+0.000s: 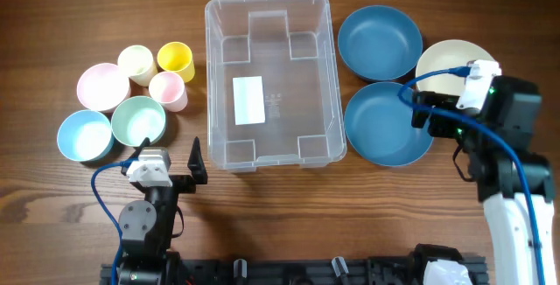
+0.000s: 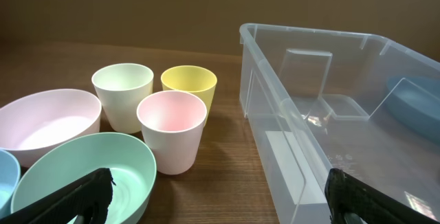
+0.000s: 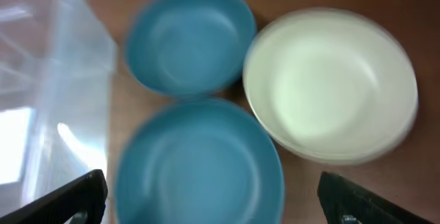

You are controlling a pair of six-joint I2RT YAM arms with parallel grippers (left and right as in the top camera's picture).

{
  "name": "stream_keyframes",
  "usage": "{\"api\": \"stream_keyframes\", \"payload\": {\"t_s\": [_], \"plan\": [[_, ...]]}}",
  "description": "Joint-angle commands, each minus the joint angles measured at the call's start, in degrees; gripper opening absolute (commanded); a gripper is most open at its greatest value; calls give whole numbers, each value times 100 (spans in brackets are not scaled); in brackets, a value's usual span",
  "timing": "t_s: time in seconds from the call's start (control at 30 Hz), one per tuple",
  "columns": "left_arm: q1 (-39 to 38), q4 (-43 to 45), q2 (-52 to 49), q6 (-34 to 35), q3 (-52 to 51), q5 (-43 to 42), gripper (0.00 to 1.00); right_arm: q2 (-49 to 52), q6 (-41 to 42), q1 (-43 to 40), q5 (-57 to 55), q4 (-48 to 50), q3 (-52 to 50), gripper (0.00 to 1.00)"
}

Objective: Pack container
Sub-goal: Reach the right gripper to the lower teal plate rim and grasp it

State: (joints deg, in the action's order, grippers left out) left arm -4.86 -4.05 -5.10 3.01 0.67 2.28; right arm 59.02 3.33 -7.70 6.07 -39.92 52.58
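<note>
L gripper [image 2: 216, 203], jaws spread & empty, sits just front-left of clear container [image 1: 213, 75] at mid-table; R gripper [image 3: 213, 200], also spread, hovers over blue bowl [image 1: 381, 132] to its right, wrist view blurred, container cut off there.

From my right wrist everything is blurred; the container [image 3: 55, 66] runs off the frame's left edge, the nearer blue bowl [image 3: 199, 162] off the bottom. Overhead, my right arm [image 1: 512, 110] covers the lower right of the cream bowl [image 1: 442, 62]. The print beside the white label [image 1: 248, 100] is too small to read.

Container [image 1: 297, 84] at table [image 1: 289, 211] centre, cups [image 1: 168, 91] and small bowls [image 1: 138, 120] to its left, large bowls [image 1: 380, 42] to its right
</note>
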Motion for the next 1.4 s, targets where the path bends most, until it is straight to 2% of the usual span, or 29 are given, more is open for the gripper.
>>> {"api": "stream_keyframes", "payload": {"t_s": [0.0, 0.13, 0.43, 0.67, 1.03, 1.13, 1.23, 1.37], "plan": [[22, 20, -15, -114, -35, 79, 100, 531, 310, -22, -527, -236, 98, 100], [22, 17, -15, -114, -35, 79, 100, 1211, 608, -22, -778, -317, 98, 99], [22, 20, -15, -111, -35, 79, 100, 2448, 610, -22, -645, -208, 98, 98], [22, 20, -15, -114, -35, 79, 100, 2688, 651, -26, -647, 210, 55, 99], [22, 20, -15, -111, -35, 79, 100, 2693, 715, -63, -608, 1054, -629, 98], [22, 20, -15, -114, -35, 79, 100, 2693, 713, -63, -614, 1237, -809, 94], [22, 20, -15, -111, -35, 79, 100, 2693, 717, -63, -627, 1458, -990, 84], [22, 20, -15, -114, -35, 79, 100, 2693, 739, -63, -739, 1792, -1241, 78]]}}
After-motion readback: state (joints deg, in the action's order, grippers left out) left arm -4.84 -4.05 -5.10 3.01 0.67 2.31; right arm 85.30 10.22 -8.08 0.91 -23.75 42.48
